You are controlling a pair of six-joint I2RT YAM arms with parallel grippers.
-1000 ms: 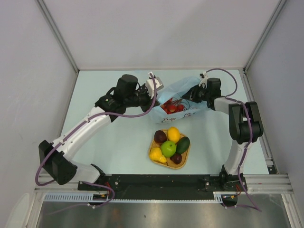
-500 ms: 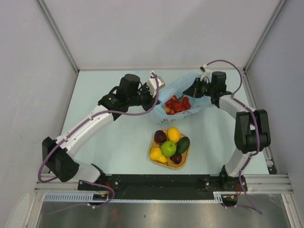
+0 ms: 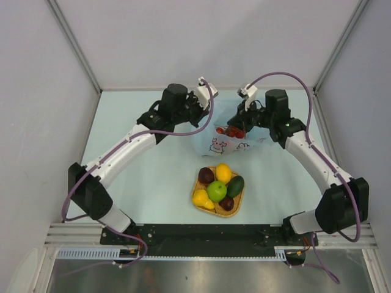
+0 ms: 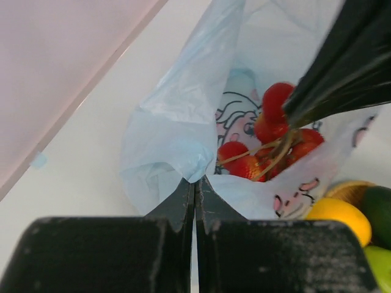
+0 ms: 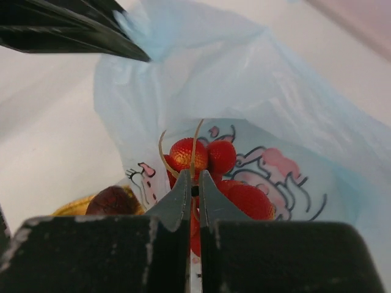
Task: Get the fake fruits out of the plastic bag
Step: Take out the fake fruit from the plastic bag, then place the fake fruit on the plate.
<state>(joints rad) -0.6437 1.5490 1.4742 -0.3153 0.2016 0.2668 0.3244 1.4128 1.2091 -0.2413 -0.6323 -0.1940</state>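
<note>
The pale blue plastic bag [image 3: 227, 144] with a cartoon print stands on the table at the back. My left gripper [image 3: 209, 119] is shut on its upper edge [image 4: 183, 165]. My right gripper [image 3: 235, 129] is shut on the stems of the bunch of red berries [image 5: 204, 162], which hangs at the bag's mouth [image 4: 269, 140]. In the woven orange tray [image 3: 238, 206] lie the yellow lemon [image 3: 223, 173], green apple [image 3: 215, 191], dark green avocado [image 3: 235, 185], two dark purple plums [image 3: 206, 175] and the yellow pear [image 3: 200, 198].
The tray stands in front of the bag, near the table's middle. Grey walls close off the left, back and right sides of the pale table. The arms' base rail runs along the near edge.
The right gripper has risen. The bag is still on the table, and the red berries have come up to its mouth, held by the right gripper.
</note>
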